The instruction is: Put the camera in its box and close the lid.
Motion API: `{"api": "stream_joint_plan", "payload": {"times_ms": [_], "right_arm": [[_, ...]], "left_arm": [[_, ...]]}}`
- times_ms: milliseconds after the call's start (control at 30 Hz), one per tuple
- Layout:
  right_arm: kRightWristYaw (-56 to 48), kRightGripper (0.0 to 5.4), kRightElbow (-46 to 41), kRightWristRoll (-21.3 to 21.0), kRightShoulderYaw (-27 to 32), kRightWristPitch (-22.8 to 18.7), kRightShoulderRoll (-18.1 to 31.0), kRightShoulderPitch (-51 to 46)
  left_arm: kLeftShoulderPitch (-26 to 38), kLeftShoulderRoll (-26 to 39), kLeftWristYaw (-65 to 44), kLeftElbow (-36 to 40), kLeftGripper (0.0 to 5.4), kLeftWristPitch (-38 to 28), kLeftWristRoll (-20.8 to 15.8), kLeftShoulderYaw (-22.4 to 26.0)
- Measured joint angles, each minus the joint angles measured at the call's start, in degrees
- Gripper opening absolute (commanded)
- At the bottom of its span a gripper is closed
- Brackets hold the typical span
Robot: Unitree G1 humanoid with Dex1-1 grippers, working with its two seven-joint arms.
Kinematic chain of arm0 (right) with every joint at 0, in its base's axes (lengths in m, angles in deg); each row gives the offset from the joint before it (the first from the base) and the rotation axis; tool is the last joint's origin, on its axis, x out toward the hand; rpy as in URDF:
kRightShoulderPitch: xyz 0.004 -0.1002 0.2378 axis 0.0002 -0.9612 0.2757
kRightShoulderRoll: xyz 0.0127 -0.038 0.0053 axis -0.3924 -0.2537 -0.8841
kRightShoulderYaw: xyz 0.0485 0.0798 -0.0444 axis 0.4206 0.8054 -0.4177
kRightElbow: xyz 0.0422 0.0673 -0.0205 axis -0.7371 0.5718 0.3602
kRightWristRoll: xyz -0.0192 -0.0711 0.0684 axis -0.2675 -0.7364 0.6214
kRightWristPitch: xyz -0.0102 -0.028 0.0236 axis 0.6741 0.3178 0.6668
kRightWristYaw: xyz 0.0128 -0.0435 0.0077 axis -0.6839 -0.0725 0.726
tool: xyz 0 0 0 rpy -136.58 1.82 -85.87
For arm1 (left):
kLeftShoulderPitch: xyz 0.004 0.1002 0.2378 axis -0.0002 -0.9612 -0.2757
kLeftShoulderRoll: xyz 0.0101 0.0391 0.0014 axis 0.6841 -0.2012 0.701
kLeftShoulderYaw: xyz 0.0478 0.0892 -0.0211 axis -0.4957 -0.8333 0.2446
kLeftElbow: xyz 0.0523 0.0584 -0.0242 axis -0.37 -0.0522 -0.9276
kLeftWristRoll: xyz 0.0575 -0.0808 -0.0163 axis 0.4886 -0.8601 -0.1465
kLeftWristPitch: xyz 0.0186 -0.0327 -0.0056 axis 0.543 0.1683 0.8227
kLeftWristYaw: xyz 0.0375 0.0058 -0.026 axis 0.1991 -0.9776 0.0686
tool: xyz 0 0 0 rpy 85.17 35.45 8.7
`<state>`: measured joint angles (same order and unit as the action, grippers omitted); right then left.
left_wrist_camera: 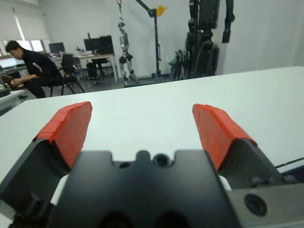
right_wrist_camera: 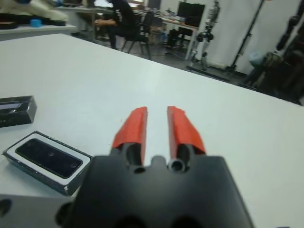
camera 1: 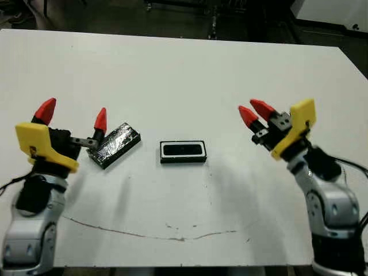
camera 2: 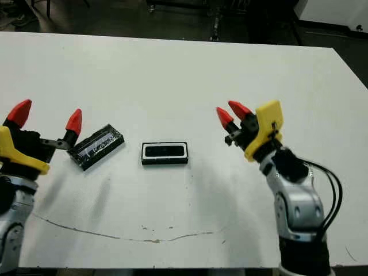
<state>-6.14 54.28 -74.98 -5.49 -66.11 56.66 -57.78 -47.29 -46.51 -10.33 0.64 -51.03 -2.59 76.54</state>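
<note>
- Camera (camera 1: pixel 183 150) is seen lying inside box (camera 1: pixel 163 156) at bench (camera 1: pixel 184 75) centre; lid (camera 1: pixel 115 144) lies apart, just left of it, angled.
- Left hand (camera 1: pixel 73 116) is spread open beside the lid; right hand (camera 1: pixel 251 110) is nearly closed, empty.
- Lid should be gripped across its short edges, squared to the box before lowering.

A robotics lab. Beyond my white surface (left_wrist_camera: pixel 266 90) stand a humanoid robot (left_wrist_camera: pixel 124 42) on a frame, a hoist (left_wrist_camera: pixel 153 28) and a dark rig (left_wrist_camera: pixel 209 33) against pale walls. Further back, a person (left_wrist_camera: pixel 33 69) sits in an office chair (left_wrist_camera: pixel 69 78) at a desk with monitors (left_wrist_camera: pixel 97 45). Dark floor lies past the surface's far edge.
</note>
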Motion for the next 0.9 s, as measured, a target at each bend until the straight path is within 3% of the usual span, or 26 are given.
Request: {"api": "stream_joint_plan", "payload": {"times_ms": [167, 400, 567, 900], "right_arm": [[3.4, 0.02, -3.5, 0.7, 0.0, -0.4, -1.1, -3.5], [4.5, 0.02, -3.5, 2.3, 0.0, -0.2, -1.2, -5.1], [6.0, 0.02, -3.6, 2.3, -0.3, -0.2, -1.2, -5.4], [7.0, 0.02, -3.7, 2.3, -1.4, -0.2, -1.1, -6.2]], "left_arm": [[3.6, 6.0, -5.8, 0.1, 5.4, 8.7, -8.3, 2.8], [11.7, 17.5, -17.3, -5.5, 5.4, 22.9, -18.4, 3.5], [17.6, 21.7, -24.2, -11.1, 5.4, 29.0, -21.9, 1.1], [22.4, 21.3, -26.3, -16.8, 5.4, 36.0, -22.0, -6.0]]}}
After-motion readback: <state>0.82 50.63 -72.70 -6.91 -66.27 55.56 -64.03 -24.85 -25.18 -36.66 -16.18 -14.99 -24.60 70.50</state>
